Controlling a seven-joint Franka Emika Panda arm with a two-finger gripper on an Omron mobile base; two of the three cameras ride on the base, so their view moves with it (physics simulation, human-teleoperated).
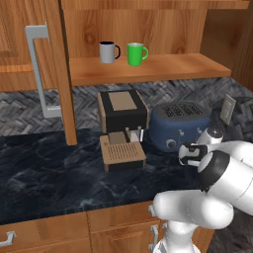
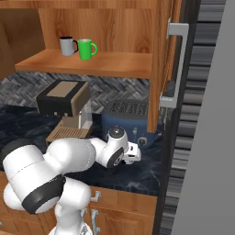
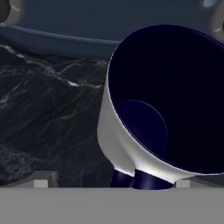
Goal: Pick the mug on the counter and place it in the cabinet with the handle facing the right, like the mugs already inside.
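Note:
The mug (image 3: 144,113) fills the hand view from very close: grey outside, dark navy inside, its navy loop handle (image 3: 140,178) at the bottom. It rests on the counter (image 3: 48,109) just in front of the blue toaster (image 3: 65,22). My gripper (image 3: 113,183) is open, its two fingertips (image 3: 41,181) spread wide to either side of the mug's handle end; the left one is clear of the mug. The hand (image 1: 190,153) hangs low over the counter (image 1: 49,168) by the toaster (image 1: 180,126). The cabinet (image 1: 148,69) stands open above, its door (image 1: 59,74) swung out.
On the cabinet shelf stand a grey mug with a black handle (image 1: 107,52) and a green mug (image 1: 136,53), handles to the right. A coffee machine (image 1: 122,128) sits left of the toaster. The right cabinet door (image 2: 163,55) with its bar handle (image 2: 176,64) juts out beside the arm.

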